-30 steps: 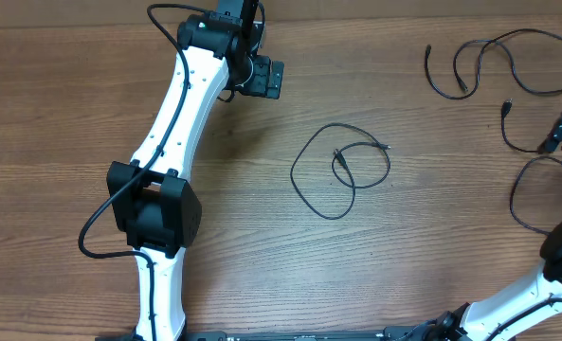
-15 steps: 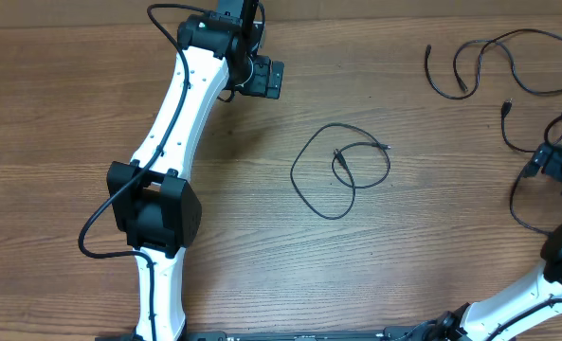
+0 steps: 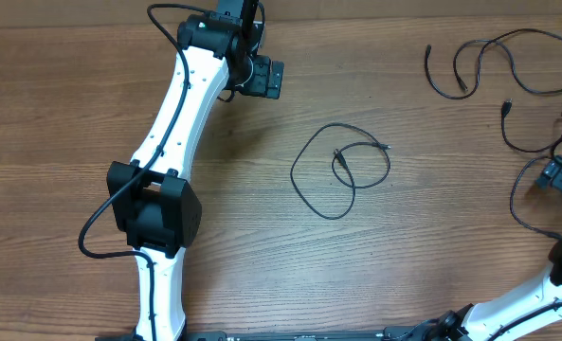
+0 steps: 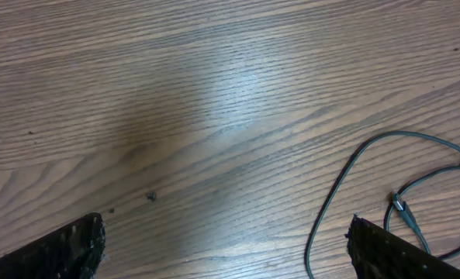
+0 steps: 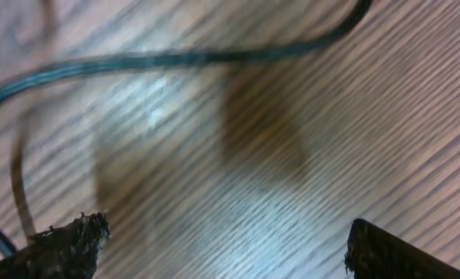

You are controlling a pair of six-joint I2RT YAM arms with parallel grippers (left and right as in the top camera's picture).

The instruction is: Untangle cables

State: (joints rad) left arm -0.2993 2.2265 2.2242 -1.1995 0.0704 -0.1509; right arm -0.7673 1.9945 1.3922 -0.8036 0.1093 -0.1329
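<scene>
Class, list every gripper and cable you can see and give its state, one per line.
Left gripper: open, empty.
Right gripper: open, empty.
Centre cable: one loose loop crossing itself, unheld.
Top-right cable: wavy, lying apart from the others, unheld.
Right cable: curved, running beside the right gripper, unheld.

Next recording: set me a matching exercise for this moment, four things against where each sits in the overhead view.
Things:
1. left claw
2. right claw
3. small looped cable
4. long winding cable

Places:
A. middle of the view
B. top right corner
C. right edge, halfway down
D. top, left of centre

Pairs: 1-D, 2-C, 3-A, 4-B
</scene>
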